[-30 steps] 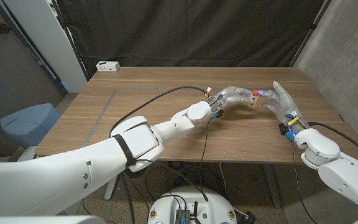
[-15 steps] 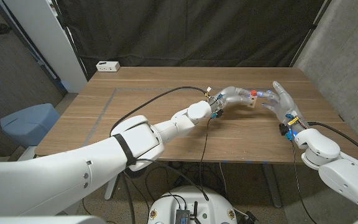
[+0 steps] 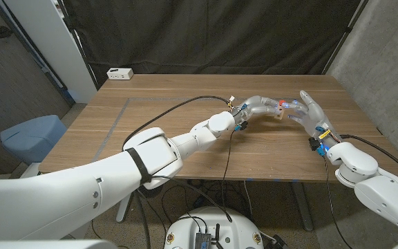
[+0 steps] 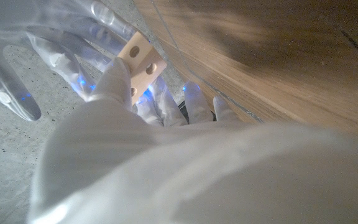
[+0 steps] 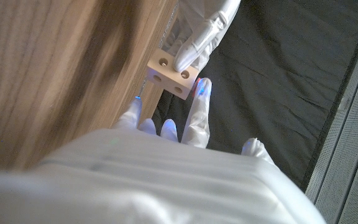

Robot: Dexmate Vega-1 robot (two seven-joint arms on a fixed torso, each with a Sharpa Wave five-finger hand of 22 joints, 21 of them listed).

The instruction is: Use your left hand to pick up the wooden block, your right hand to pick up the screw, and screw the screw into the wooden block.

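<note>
My right hand (image 3: 312, 115) has edged left, fingers now touching the wooden block (image 3: 280, 111) pinched by my left hand (image 3: 258, 107); the screw's red is still visible.

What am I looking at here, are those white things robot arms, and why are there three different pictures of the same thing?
Yes, those are a robot's two arms, each ending in a hand with fingers. The wide picture comes from a camera on the robot's head, looking down at a wooden table. The other two come from cameras on the wrists, looking along the back of each hand, so they appear turned around. The left hand holds a small wooden block with round holes in it. The right hand is up against the block, fingers spread; something small and red, probably the screw, sits between them, but I cannot tell whether the hand grips it. A white box lies at the table's far corner.
</note>
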